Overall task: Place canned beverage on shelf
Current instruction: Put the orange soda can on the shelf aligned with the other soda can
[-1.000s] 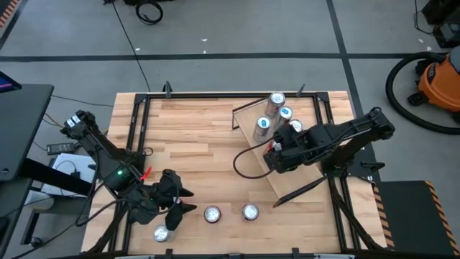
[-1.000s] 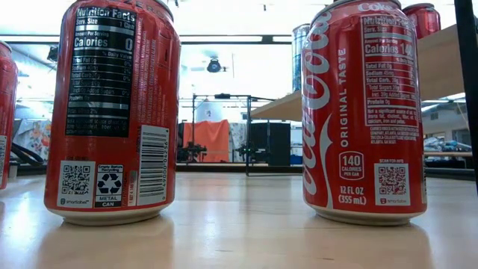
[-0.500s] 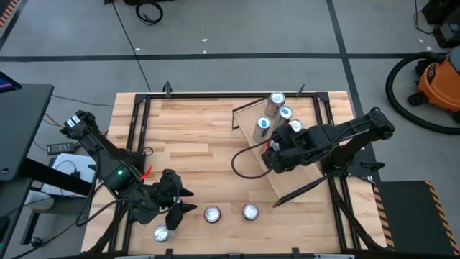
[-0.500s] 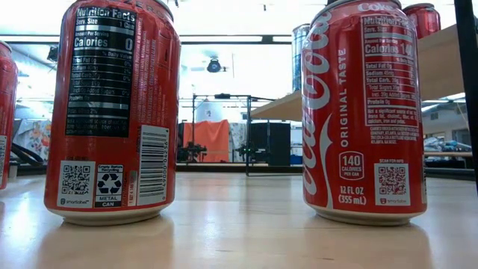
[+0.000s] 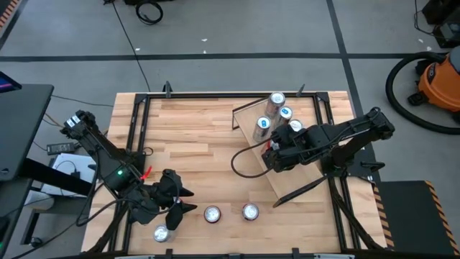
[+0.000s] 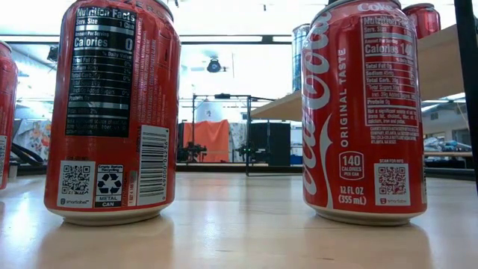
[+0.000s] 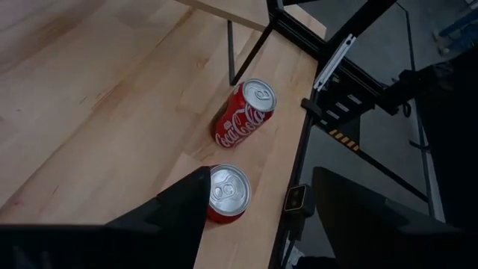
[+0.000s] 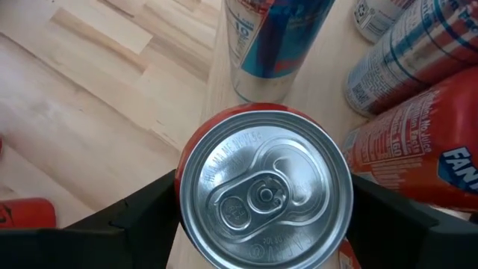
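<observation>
Set against the earlier high and low views, nothing had visibly moved: both arms, the shelf point(image 5: 291, 183) and every can sat where they had been.

The right gripper point(image 5: 273, 155) hung over the shelf's middle, closed on a red can point(image 8: 265, 198), with one finger point(image 8: 142, 205) pressed against each side. The can stood upright, its long axis vertical and its silver top and pull tab facing the wrist camera. It was over the plank point(image 8: 321, 75), close to the plank's long edge and just beside a blue-and-silver can point(image 8: 272, 37). Whether its base touched the wood could not be told. Four other cans point(image 5: 277, 101) were grouped at the shelf's far end. In the high view, the shelf's long axis ran diagonally across the right part of the table point(image 5: 194, 137), from the far middle toward the near right corner.

The left gripper point(image 5: 180, 201) waited well above the table's front left, fingers spread and holding nothing. Its wrist view showed a table can point(image 7: 228, 190) upright just beside one finger, and a second point(image 7: 246, 112) upright farther along the table's edge. In the low view, two red cans point(image 6: 112, 112) stood upright and well apart near the camera.
</observation>
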